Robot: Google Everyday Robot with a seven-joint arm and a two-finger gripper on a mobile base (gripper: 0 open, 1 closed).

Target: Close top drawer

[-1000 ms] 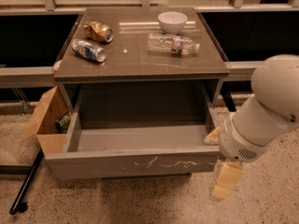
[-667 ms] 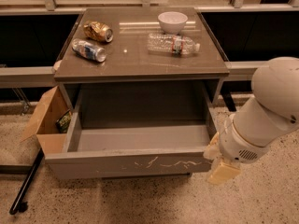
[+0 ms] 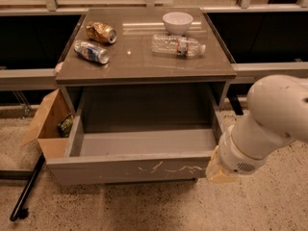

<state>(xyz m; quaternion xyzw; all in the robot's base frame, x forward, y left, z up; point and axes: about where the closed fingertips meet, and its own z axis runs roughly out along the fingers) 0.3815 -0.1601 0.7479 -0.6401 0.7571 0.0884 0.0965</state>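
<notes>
We see the top drawer [image 3: 120, 170], a shallow grey box with a flat, scratched front, pulled out beneath the bench [image 3: 144, 64]. The cream gripper [image 3: 221, 171] sits at the drawer's right front corner; it is closed.

So the gripper [image 3: 220, 171] is mostly tucked under the arm's [image 3: 269, 124] fat wrist, right at the drawer's [image 3: 120, 168] right front corner. Only a pale yellowish bit pokes out. The arm runs off the right edge and covers that end of the drawer front too. The box [image 3: 48, 129] on the left sits half behind the drawer's side wall, and the dark packet [image 3: 66, 125] in it is too small to make out. The black pole's [image 3: 26, 191] top end slips under the box. Labels on the cans [image 3: 101, 32] and the bottle [image 3: 178, 45] are unreadable.
</notes>
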